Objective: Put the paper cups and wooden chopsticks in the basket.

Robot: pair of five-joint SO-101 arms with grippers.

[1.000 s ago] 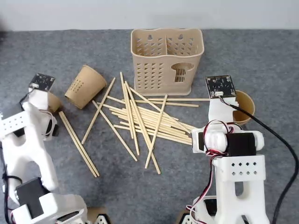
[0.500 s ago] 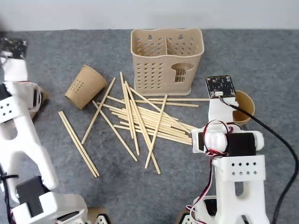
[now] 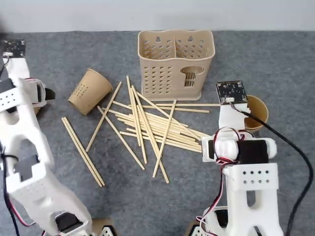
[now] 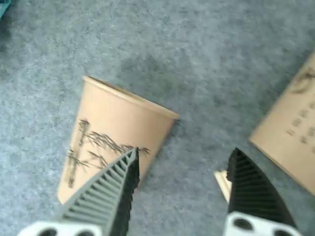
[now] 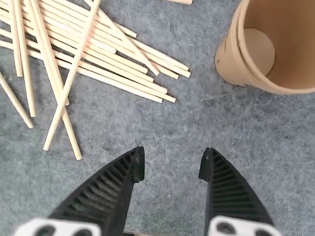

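Note:
A beige slotted basket [image 3: 175, 64] stands at the back middle of the grey mat. Many wooden chopsticks [image 3: 152, 125] lie scattered in front of it, and a pair [image 3: 81, 150] lies apart to the left. One paper cup [image 3: 90, 91] lies on its side left of the basket. Another paper cup [image 3: 257, 112] stands upright at the right. My left gripper [image 4: 183, 157] hangs open above a third cup [image 4: 110, 137] with a bamboo print, not touching it. My right gripper [image 5: 173, 152] is open over bare mat, between the chopsticks [image 5: 98, 54] and the upright cup [image 5: 268, 46].
The left arm [image 3: 22, 123] stands tall along the left edge of the mat. The right arm [image 3: 241, 157] sits in front of the upright cup. Bare mat lies in front of the chopstick pile and right of the basket.
The left arm has risen and swung back toward the far left, over the cup it was next to. That cup has shifted left. The right arm, other cups and chopsticks have not moved.

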